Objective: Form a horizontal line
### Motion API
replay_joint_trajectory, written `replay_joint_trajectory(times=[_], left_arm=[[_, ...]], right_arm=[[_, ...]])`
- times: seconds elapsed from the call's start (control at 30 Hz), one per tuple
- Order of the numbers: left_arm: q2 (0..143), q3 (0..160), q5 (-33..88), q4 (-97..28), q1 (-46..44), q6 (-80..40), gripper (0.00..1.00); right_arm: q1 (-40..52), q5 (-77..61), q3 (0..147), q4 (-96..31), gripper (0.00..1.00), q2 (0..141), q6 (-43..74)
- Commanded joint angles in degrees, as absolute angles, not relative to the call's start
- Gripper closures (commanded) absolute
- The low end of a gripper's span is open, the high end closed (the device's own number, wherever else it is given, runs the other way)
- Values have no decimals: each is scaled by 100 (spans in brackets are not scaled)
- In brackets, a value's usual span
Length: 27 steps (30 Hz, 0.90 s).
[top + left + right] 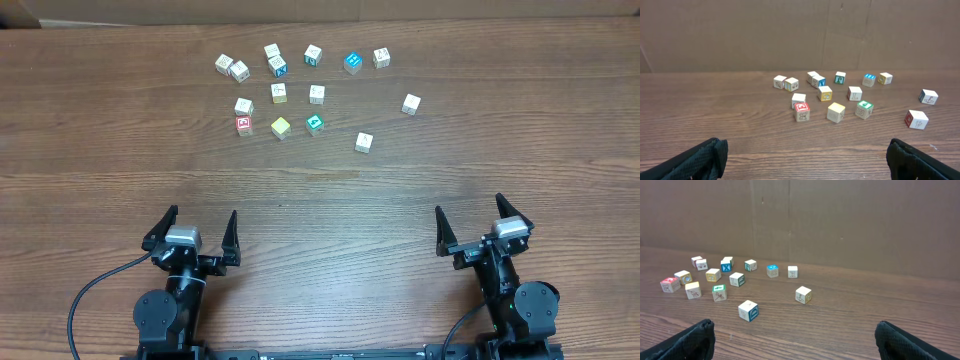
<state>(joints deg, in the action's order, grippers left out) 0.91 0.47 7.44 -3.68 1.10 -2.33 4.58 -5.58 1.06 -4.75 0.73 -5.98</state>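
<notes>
No line formed yet; all moves remain for you. Pale yellow cube (280,127) just right of red-faced cube (243,125), blue X cube (726,267) beyond it. Left gripper (203,225), right gripper (470,215): apart, empty.

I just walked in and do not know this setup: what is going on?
Nothing is handled yet. The left gripper and the right gripper stand open and empty at the near side. The red-faced cube, the pale yellow cube and the other cubes lie scattered at the far side of the table, not in line.
</notes>
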Motion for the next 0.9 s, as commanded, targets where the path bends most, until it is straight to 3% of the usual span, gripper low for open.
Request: replay_joint_trajectory(times=[0.0,0.33,0.87], left_arm=[[25,27,742,-384,106,-86,0],[25,311,1087,-427,106,-633,0],[54,2456,1470,-661,106,-792,0]], right_arm=[[438,-552,47,-440,0,16,-607],[438,-552,47,-440,0,16,-607],[438,-552,47,-440,0,16,-607]])
